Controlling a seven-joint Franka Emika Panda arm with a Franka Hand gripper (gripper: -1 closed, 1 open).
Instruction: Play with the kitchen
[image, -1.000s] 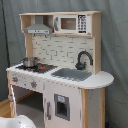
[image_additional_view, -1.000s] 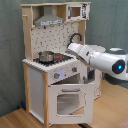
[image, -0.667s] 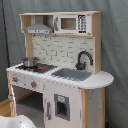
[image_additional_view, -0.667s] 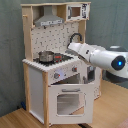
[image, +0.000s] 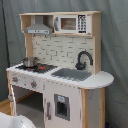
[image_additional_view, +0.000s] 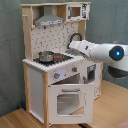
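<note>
**Arm reaches in over the kitchen counter**

Now the arm (image_additional_view: 102, 52) stretches from the second exterior view's right across the kitchen (image_additional_view: 55, 65), its tip over the counter near the faucet (image_additional_view: 75, 37) — a second ago it sat a little farther back, so it has eased inward. That suggests it is closing on the sink or stovetop area, though nothing has been handled yet: the pot (image_additional_view: 46, 56) stands on the stove as before.

The pincer is hidden behind the forearm, so I cannot tell whether it is apart or together.

Only the second exterior view shows the arm and the oven door (image_additional_view: 70, 102). The first exterior view shows the kitchen alone — its sink (image: 71, 74), faucet and microwave (image: 72, 23) in plain sight, no arm near them.
</note>
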